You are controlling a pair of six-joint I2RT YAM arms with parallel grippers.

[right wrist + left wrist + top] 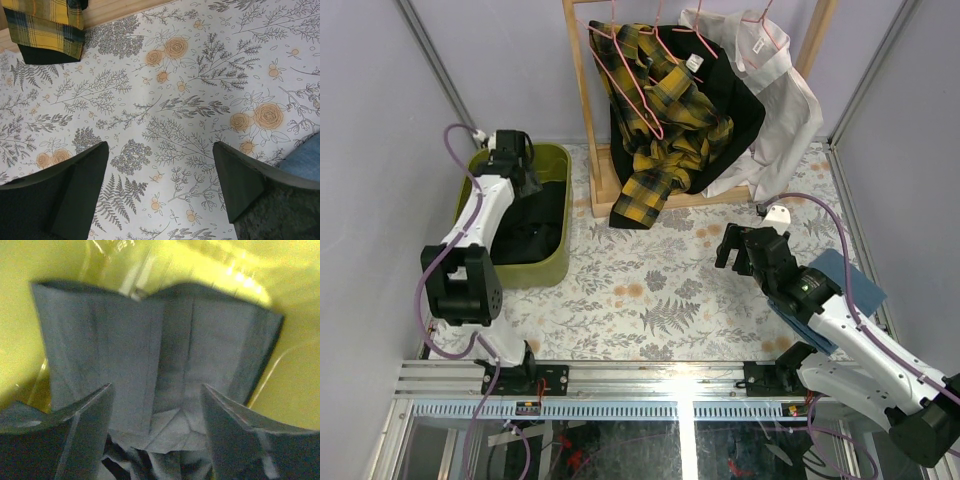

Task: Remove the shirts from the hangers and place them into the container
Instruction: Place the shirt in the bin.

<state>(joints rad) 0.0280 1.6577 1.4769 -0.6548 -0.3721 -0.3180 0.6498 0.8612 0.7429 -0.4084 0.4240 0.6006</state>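
Left gripper [156,390] is dipping into the container [558,255] at ten o'clock, fingers parted over a black shirt [125,340]; right gripper [159,150] is hovering, spread wide, empty.

Top view: bright, even light from overhead is recorded; only faint, soft shadows are cast on the tablecloth [650,290]. Hard glare is noted on the metal rail [670,375] at lower centre.

Left wrist view: the whole frame is smeared by blur. The container [300,270] is washed yellow, with glare streaks at upper centre, and the black shirt [150,350] is rendered grey.

Right wrist view: the floral print is held sharp; the fingers [65,195] in the lower corners are left soft.
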